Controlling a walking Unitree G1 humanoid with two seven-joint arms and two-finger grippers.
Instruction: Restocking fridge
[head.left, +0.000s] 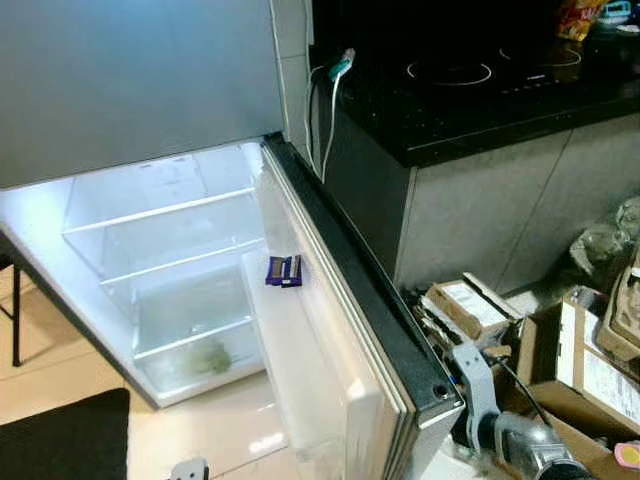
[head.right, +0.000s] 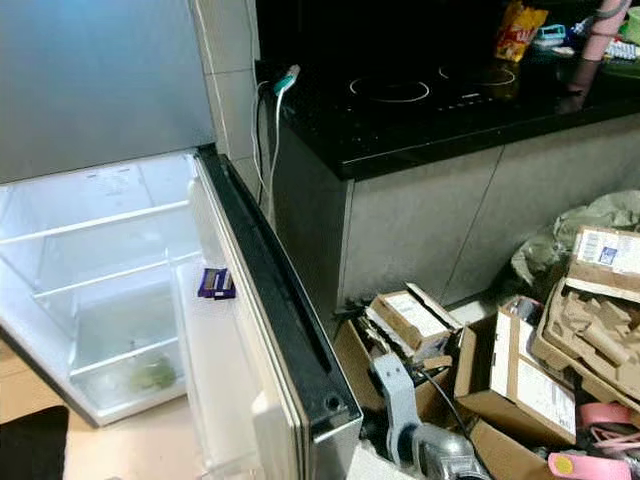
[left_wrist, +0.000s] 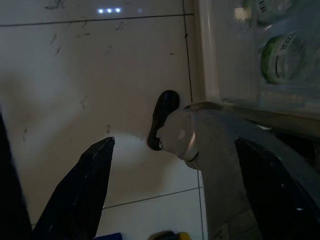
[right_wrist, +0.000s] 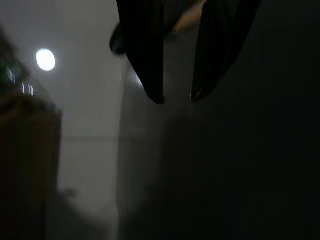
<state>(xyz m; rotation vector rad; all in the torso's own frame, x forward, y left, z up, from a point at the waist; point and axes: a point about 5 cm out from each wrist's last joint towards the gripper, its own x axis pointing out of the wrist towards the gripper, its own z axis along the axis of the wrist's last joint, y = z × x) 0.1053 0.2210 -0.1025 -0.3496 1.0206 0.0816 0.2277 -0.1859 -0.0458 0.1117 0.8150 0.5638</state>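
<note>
Left wrist view shows your left gripper (left_wrist: 170, 190) wide open, empty; grab something for the fridge (head.left: 180, 240) first.

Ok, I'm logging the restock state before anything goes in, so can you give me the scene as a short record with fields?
fridge door: open, swung toward the camera
door shelf: small purple packet
fridge shelves: bare, something greenish in the bottom drawer
floor beside fridge: open cardboard boxes
counter: black cooktop, yellow snack bag
left hand: open, over tiled floor
right hand: fingers slightly apart, surroundings dark
</note>
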